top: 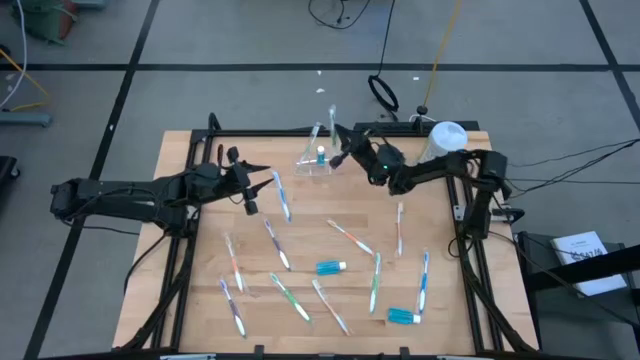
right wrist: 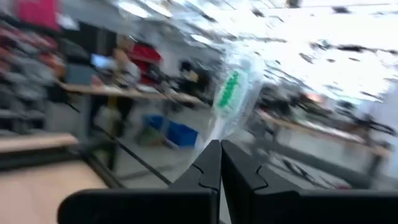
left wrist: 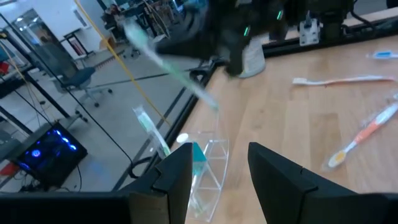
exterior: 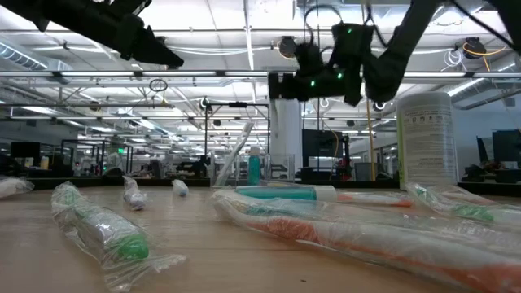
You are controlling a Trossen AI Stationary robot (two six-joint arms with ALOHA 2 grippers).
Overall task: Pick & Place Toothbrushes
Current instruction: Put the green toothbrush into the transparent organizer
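Clear holder (top: 317,160) at table's (top: 300,240) far edge; white canister (top: 445,138); two blue tubes (top: 331,267).

matt pale wood table (top: 440,250), glossy crinkled plastic wrap on toothbrushes (exterior: 342,224), clear plastic holder (left wrist: 208,168)

No readable text anywhere. White canister (exterior: 426,138) at the worktop's back edge, low view, carries a printed label: lines of small print, too fine to make out. White box (top: 583,252) off the worktop's right side, high view, has a dark printed mark on its top, illegible. Wrapped toothbrush (right wrist: 235,93) in the right wrist view shows green bristles through its clear wrapper, blurred, no letters legible. No numbers, brands or signs legible.
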